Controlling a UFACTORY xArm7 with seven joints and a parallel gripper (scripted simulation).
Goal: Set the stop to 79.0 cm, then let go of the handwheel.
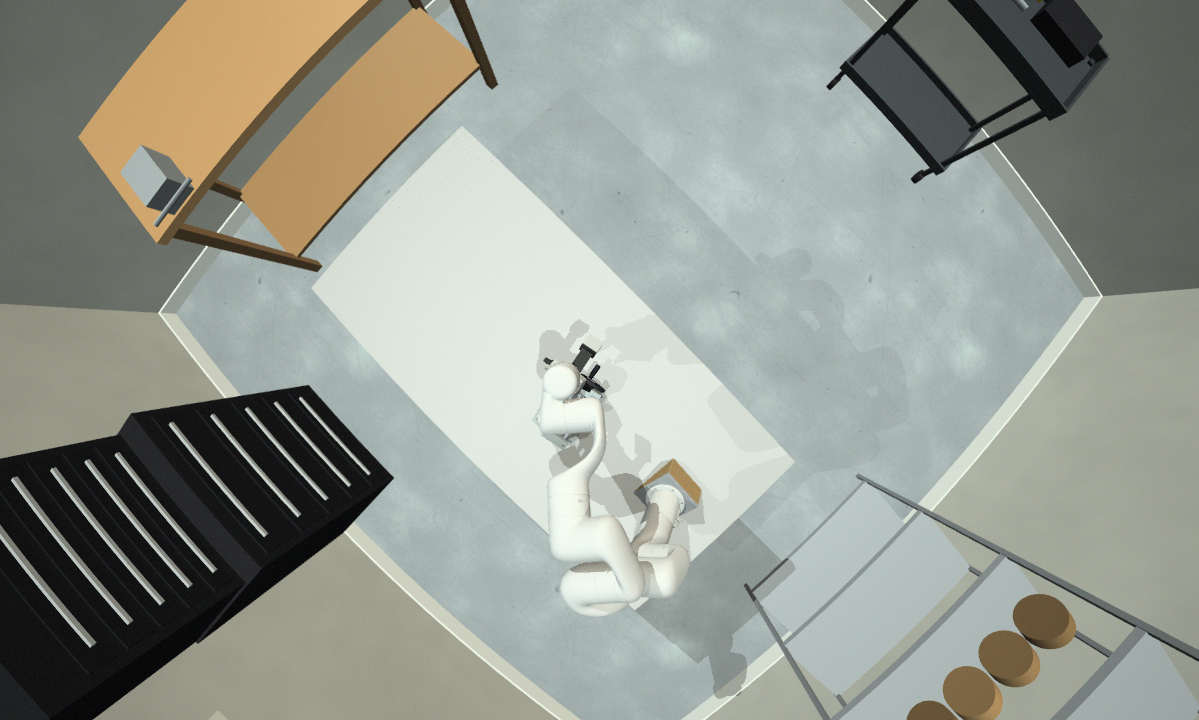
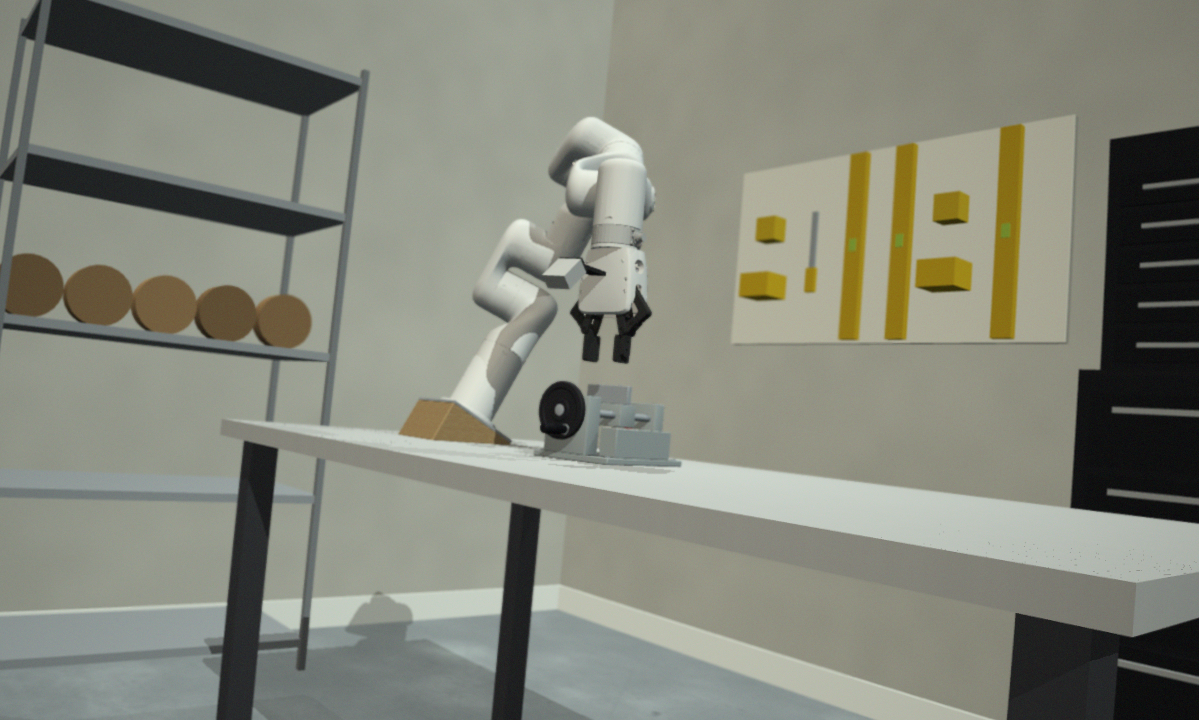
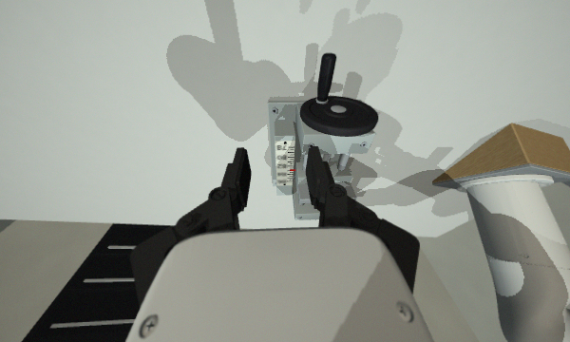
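The gripper (image 2: 606, 349) (image 3: 277, 160) hangs above the metal stop fixture (image 2: 634, 444) (image 3: 309, 211), its fingers parted about halfway with nothing between them. It is clear of the black handwheel (image 2: 561, 410) (image 3: 339, 115), which stands upright at one end of the fixture (its crank handle (image 2: 553, 429) (image 3: 327, 77) juts straight out from the face). The fixture sits on the white counter (image 2: 809, 497) (image 3: 100, 119), near the arm's wooden base block (image 1: 675, 472) (image 2: 446, 420) (image 3: 546, 147). A red mark (image 3: 293, 170) shows against the printed scale (image 3: 283, 163), though the numbers are too small to read surely.
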